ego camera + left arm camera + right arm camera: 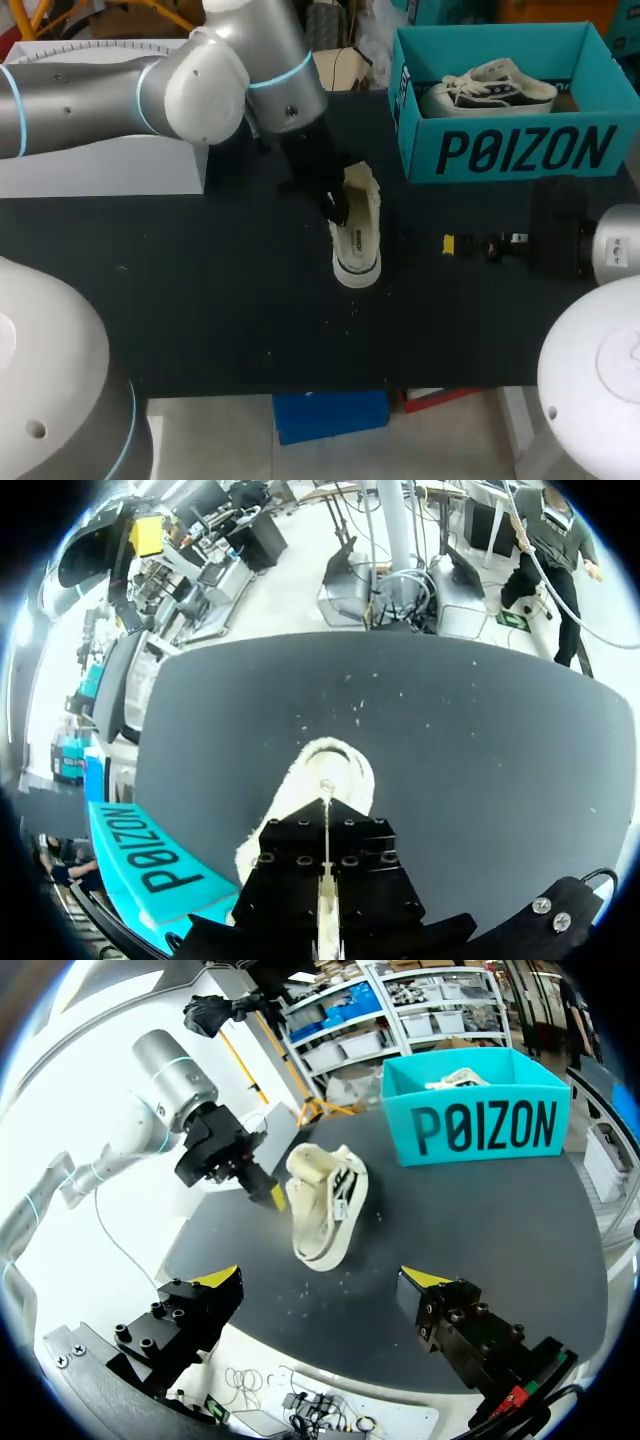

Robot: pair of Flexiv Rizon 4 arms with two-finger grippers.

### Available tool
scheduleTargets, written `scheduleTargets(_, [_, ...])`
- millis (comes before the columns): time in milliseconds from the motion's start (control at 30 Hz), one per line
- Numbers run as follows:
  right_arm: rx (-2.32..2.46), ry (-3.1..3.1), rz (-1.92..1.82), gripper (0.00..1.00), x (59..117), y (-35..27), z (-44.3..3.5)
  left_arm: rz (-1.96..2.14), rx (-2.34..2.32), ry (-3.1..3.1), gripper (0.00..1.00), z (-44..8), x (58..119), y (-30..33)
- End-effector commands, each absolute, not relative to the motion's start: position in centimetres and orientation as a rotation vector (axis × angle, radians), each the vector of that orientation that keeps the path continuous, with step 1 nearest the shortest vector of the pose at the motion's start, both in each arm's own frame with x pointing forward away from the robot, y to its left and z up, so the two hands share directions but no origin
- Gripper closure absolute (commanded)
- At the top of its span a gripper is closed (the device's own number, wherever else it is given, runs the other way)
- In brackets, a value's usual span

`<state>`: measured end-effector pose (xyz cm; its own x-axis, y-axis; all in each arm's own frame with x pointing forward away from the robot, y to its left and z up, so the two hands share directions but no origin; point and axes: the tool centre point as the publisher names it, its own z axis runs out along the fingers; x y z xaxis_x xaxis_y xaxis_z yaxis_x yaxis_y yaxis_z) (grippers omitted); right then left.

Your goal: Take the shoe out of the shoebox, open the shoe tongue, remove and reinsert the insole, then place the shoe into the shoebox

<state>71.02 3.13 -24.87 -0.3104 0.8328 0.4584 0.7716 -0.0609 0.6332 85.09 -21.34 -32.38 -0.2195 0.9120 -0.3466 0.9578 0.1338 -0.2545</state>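
Shoe (357, 228) out on table, directly under left pincer (335, 207); I can't tell if that pincer grips anything. Right pincer (322, 1277) gaping, empty, shoebox (520, 150) well ahead. Tongue-opening step, I judge; next needs secure pinch on tongue.

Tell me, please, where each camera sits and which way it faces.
Head view: above, behind, looking down on the table; left arm, right arm show.
Left wrist view: looks down past the left pincer onto the shoe.
Right wrist view: low, looks across the table past the open right pincer to the shoebox.
All share the shoe.
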Motion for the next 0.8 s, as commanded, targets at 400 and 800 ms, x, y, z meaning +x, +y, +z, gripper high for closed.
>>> scheduleTargets(400, [1.803, 2.108, 1.328, 0.0, 71.0, 3.1, -24.9, -0.703, 1.485, 2.324, 1.0, -29.5, 92.5, -16.0])
scheduleTargets(800, [1.803, 2.108, 1.328, 0.0, 71.0, 3.1, -24.9, -0.525, 1.512, 2.383, 1.0, -29.4, 99.7, -17.7])
